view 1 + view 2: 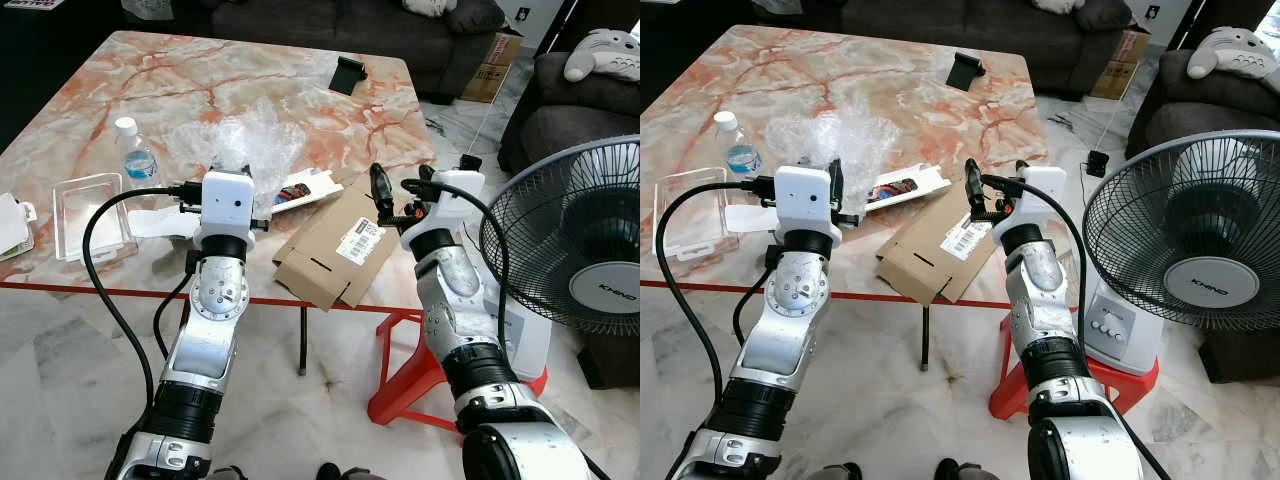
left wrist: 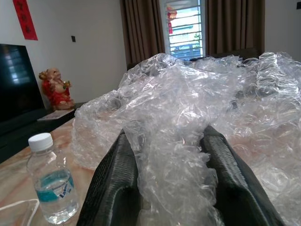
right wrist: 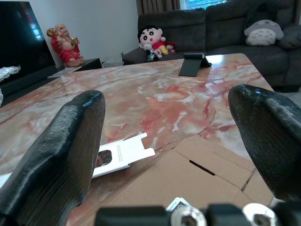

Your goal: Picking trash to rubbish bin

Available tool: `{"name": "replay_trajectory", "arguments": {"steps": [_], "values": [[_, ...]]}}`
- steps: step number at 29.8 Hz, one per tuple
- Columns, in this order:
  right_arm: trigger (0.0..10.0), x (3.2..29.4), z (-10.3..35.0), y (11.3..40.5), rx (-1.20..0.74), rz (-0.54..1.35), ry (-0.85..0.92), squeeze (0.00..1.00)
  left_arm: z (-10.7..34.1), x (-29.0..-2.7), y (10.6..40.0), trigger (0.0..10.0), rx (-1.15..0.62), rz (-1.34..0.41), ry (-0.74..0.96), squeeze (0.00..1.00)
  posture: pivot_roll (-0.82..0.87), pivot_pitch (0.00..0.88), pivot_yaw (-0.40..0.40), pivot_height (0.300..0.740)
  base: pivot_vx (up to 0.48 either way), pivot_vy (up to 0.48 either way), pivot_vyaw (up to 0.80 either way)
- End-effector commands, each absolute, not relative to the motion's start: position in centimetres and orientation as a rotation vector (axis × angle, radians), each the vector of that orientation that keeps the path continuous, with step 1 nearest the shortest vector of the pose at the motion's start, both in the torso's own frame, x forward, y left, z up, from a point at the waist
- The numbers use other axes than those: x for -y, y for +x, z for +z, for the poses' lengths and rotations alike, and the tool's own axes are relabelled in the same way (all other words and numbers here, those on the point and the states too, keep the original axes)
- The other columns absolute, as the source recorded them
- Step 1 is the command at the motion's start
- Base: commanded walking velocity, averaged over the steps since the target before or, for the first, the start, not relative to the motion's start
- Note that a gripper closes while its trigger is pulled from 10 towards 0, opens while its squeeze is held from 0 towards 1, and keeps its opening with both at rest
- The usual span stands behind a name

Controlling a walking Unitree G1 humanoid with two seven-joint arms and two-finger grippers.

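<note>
Nearest the robot, the left pincer (image 2: 171,188) hovers above the front edge of the marble tabletop (image 1: 90,110), its two black fingers (image 2: 115,188) pinching a fold of the clear bubble wrap (image 1: 250,145), which bulges between and above them. The rest of the wrap hangs in the air above the tabletop just beyond that pincer. The right pincer (image 3: 169,141) hovers over the near right corner with its fingers spread wide and nothing between them, just above a flattened cardboard box (image 1: 335,245) that overhangs the front edge. Between wrap and cardboard lies a white card package (image 1: 305,190). To the left stand a small water bottle (image 1: 133,152) and a clear plastic tray (image 1: 85,210). Farther back, a black phone stand (image 1: 347,74) rests near the far edge. On a red stool to the right stands a fan (image 1: 580,240).
</note>
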State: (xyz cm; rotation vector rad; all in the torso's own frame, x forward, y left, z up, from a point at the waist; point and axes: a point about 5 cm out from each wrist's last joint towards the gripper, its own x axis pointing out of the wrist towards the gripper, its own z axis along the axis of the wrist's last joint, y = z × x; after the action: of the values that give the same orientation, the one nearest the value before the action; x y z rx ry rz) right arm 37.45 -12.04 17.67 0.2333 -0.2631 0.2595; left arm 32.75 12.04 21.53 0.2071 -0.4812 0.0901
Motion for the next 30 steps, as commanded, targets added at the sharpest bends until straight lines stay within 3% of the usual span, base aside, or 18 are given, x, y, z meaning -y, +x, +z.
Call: {"name": "replay_trajectory", "arguments": {"steps": [1,27,30], "values": [[10.0,12.3,17.7,37.3,0.273,0.25,0.233,0.0,21.1,-11.8,32.8,10.0,0.468,0.08,0.207,0.0,0.06,0.148,-0.125,0.74,-0.311,0.0,0.0],[10.0,12.5,17.5,37.3,0.257,0.245,0.236,0.0,20.7,-11.9,32.9,10.0,0.455,0.087,0.202,0.0,0.05,0.15,-0.128,0.74,-0.324,0.0,0.0],[10.0,12.8,17.2,37.3,0.245,0.237,0.233,0.0,19.4,-12.4,33.2,10.0,0.384,0.112,0.209,0.0,0.05,0.15,-0.129,0.74,0.0,0.0,0.0]]}}
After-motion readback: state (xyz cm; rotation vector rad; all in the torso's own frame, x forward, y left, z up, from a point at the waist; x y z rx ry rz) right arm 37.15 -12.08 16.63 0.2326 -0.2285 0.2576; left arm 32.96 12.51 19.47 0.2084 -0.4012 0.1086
